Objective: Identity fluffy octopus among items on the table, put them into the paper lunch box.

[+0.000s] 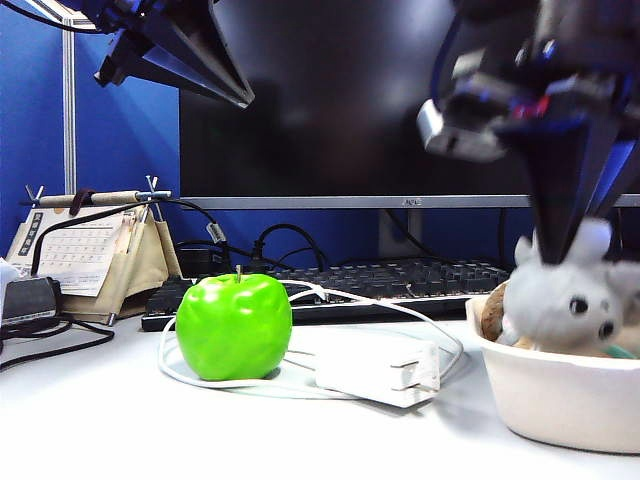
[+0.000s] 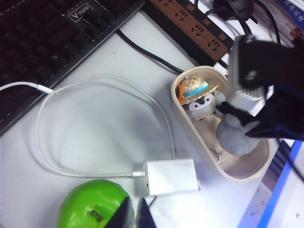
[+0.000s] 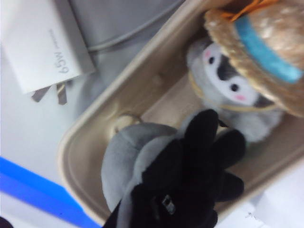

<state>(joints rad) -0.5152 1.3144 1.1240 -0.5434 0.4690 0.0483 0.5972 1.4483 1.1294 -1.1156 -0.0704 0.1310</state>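
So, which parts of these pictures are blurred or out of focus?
Exterior view: the right gripper above the cream-white paper lunch box is smeared, while the shiny green apple stays sharp. Right wrist view: the black fingers on the light-grey fluffy octopus look soft. Left wrist view: fairly sharp overall.

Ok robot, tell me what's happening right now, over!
Right gripper shut on fluffy octopus, over paper lunch box. Left gripper shut, idle above green apple. Hatted plush already in box; room beside it.

We count two plush toys: one octopus (image 2: 236, 137) and one hatted penguin (image 2: 200, 99); one box (image 2: 190, 128), one apple (image 2: 92, 209), one adapter (image 2: 170, 177), one keyboard (image 2: 52, 42).
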